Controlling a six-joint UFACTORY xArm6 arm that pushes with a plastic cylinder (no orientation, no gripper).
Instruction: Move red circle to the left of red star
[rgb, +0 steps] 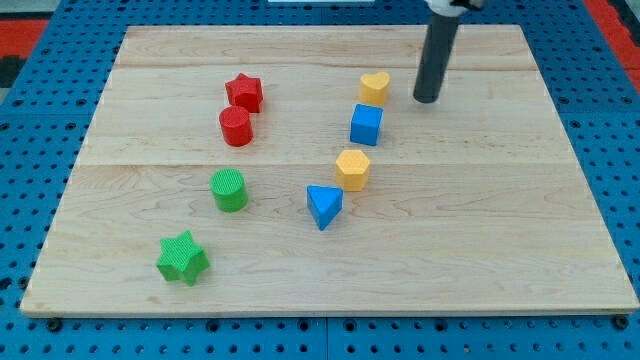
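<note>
The red circle (236, 127) stands on the wooden board just below the red star (244, 92), nearly touching it, in the view's upper left-middle. My tip (427, 99) is far to the right of both, near the view's top, just right of the yellow heart (375, 86). It touches no block.
A blue cube (366, 124), a yellow hexagon (352, 168) and a blue triangle (323, 206) run down the middle. A green circle (229, 189) and a green star (182, 258) lie at the lower left. The board's edge (70, 170) borders blue pegboard.
</note>
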